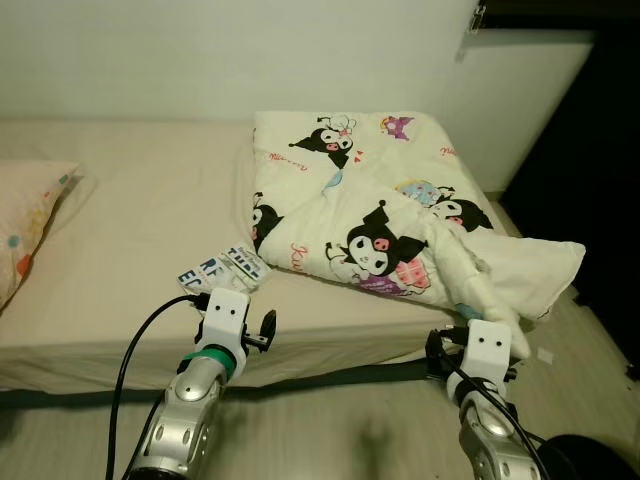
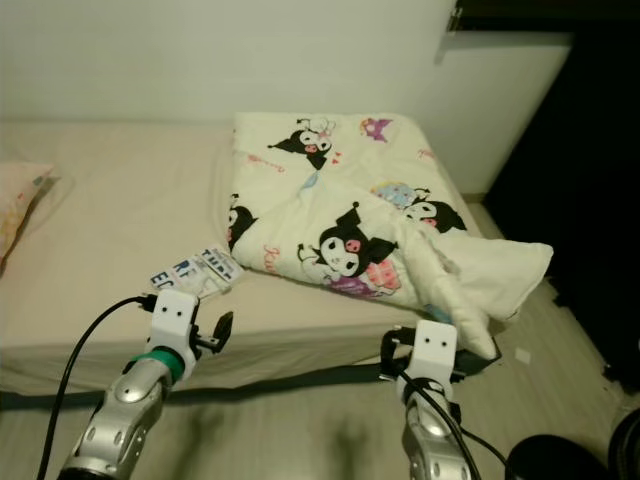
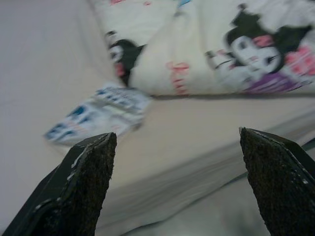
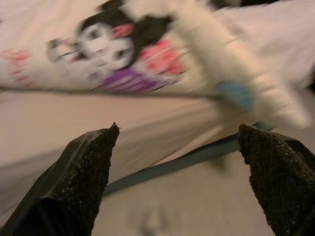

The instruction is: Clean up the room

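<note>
Cream cartoon-print quilt (image 1: 360, 205) lies crumpled at the beige bed's (image 1: 140, 200) right end, one corner drooping over the front edge. Near that edge lies a blurred blue-and-white packet (image 3: 98, 112). Left tool (image 3: 179, 184) and right tool (image 4: 179, 182) hover wide apart.

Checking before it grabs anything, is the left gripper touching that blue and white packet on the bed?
Apart. In the left wrist view the left gripper has its jaws open with bare sheet between them and the packet, which lies further up the bed.
</note>
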Motion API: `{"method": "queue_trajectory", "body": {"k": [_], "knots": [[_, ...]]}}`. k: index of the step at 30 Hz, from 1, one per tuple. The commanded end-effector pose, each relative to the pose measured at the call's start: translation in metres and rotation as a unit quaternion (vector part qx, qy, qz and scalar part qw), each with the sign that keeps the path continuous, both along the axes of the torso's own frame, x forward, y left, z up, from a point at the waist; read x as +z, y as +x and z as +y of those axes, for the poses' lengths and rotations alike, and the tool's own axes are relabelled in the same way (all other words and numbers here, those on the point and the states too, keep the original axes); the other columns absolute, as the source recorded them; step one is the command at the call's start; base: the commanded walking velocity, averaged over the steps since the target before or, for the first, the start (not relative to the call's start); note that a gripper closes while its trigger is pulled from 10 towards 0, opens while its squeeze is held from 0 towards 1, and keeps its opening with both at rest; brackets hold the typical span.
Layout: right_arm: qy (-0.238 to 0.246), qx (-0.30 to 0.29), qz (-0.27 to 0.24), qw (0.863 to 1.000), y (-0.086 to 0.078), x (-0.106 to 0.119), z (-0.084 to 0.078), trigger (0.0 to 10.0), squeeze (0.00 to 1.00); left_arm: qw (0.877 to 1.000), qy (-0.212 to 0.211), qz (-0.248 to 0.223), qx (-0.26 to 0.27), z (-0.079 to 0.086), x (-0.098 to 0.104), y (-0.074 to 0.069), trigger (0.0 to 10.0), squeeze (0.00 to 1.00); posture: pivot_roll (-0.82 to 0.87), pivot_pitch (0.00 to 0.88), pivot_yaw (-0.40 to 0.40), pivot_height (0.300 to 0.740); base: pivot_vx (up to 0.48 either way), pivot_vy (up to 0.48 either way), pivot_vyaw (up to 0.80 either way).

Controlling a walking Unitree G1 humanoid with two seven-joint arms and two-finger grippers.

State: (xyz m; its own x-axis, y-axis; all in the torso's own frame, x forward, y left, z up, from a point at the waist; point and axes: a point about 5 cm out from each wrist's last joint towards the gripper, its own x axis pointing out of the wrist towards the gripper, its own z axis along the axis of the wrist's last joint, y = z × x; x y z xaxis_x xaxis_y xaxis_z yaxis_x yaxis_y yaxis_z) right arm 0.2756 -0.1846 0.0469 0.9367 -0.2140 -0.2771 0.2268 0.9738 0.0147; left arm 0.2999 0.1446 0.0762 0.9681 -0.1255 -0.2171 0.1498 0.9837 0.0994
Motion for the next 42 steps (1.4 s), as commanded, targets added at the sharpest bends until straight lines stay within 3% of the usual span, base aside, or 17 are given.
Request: {"method": "queue_trajectory", "body": {"k": [1,16,20,27,42], "knots": [[0.001,0.000,0.012,1.000,-0.0024,-0.0053,-0.0013,10.0,0.00,1.000,0.000,0.008,-0.001,0.0009,-0.0039,-0.0024,10.0,0.00,0.10,0.000,0.022,0.740,0.000,0.000,0.00],[-0.005,0.002,0.016,1.000,-0.0016,-0.0072,0.0007,10.0,0.00,1.000,0.005,-0.007,-0.024,-0.0034,0.0018,0.0002,10.0,0.00,0.10,0.000,0.026,0.740,0.000,0.000,0.00],[-0.020,0.003,0.019,1.000,-0.0019,-0.0073,0.0000,10.0,0.00,1.000,0.005,-0.005,-0.021,-0.0014,0.0015,0.0003,10.0,0.00,0.10,0.000,0.026,0.740,0.256,0.000,0.00],[-0.029,-0.009,0.031,0.999,-0.0031,-0.0106,-0.0037,10.0,0.00,1.000,0.003,-0.002,-0.018,0.0002,0.0008,-0.0005,10.0,0.00,0.11,0.000,0.029,0.740,0.315,0.000,0.80],[-0.026,-0.030,0.032,0.999,-0.0039,-0.0119,-0.0068,10.0,0.00,1.000,0.001,-0.002,-0.022,0.0000,0.0007,0.0006,10.0,0.00,0.11,0.000,0.034,0.740,0.312,0.000,0.00]]}}
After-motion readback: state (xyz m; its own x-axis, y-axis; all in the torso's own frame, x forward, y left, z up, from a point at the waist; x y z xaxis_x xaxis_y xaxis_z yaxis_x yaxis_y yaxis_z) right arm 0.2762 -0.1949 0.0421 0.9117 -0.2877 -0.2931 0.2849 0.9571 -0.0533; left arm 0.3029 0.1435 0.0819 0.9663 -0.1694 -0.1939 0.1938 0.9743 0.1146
